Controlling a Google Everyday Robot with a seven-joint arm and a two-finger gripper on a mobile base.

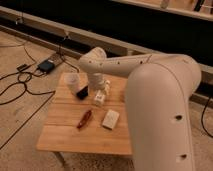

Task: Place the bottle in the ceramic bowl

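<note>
Bottle [101,96], cream-white, sits on the wooden table [75,141] just beside the gripper [91,93], whose grip cannot be told, near a pale cup [72,80].

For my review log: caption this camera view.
Gripper low over the table by the bottle, cup behind, block in front.

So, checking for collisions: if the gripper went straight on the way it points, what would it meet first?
Probably the bottle, right under the gripper, which points down over the wooden table. They may already touch, as depth is unclear. Below the bottle lies only the tabletop.
</note>
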